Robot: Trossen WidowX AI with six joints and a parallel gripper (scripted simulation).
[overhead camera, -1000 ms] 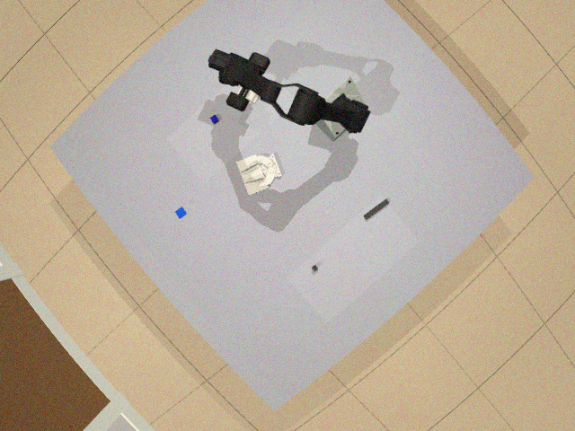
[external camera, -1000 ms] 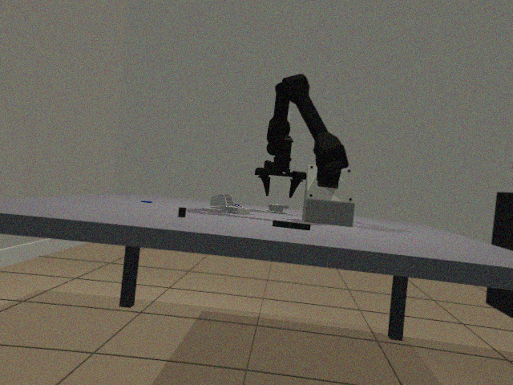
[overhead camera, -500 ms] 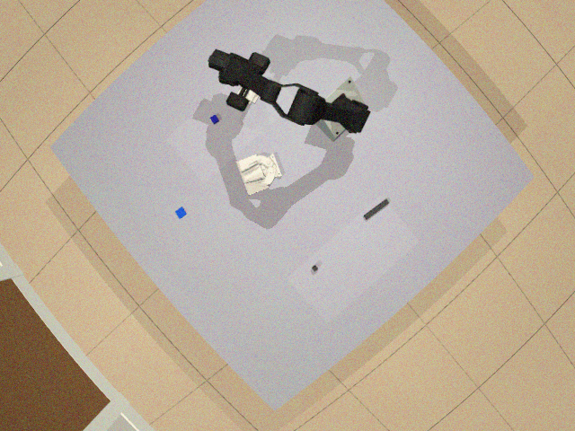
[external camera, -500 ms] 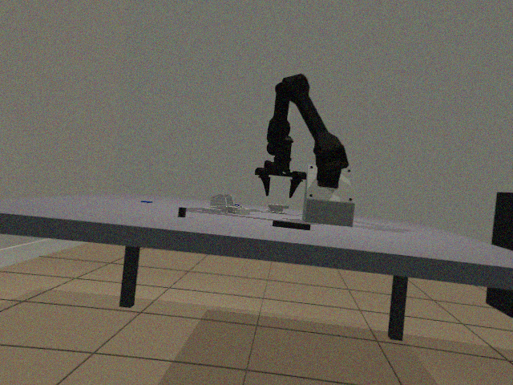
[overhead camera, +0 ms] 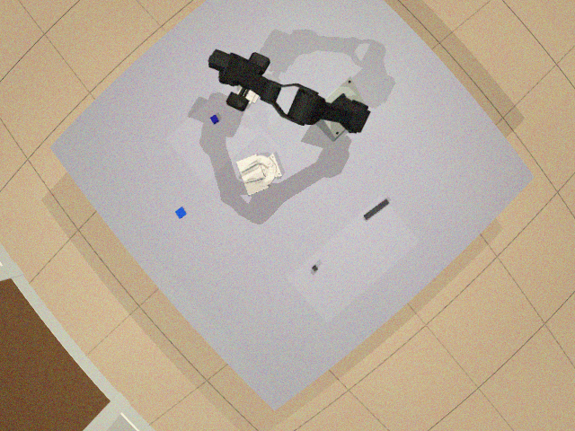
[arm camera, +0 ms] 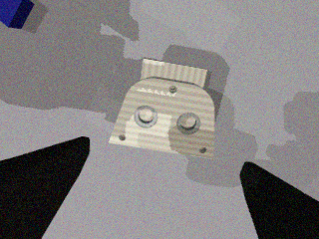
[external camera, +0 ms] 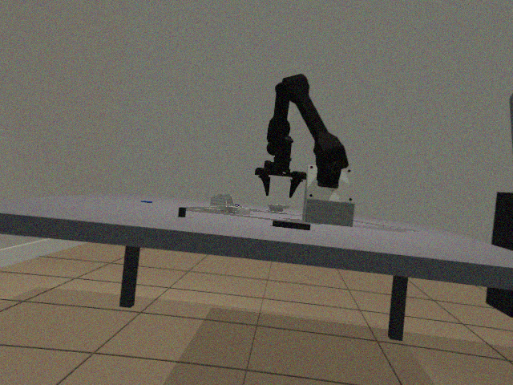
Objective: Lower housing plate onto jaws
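Beige tiles are surrounding a pale table (overhead camera: 296,334) (external camera: 248,245); the gripper (overhead camera: 243,94) (external camera: 278,195) (arm camera: 166,157) is pointing downward, spread wide, gripping nothing.

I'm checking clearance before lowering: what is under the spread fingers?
The cream plate lies there, two round bosses upward; its underside is hidden.

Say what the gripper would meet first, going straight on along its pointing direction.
Probably the cream plate with two round bosses, or bare tabletop just beside it; the open gripper points down there, though depth is unclear.
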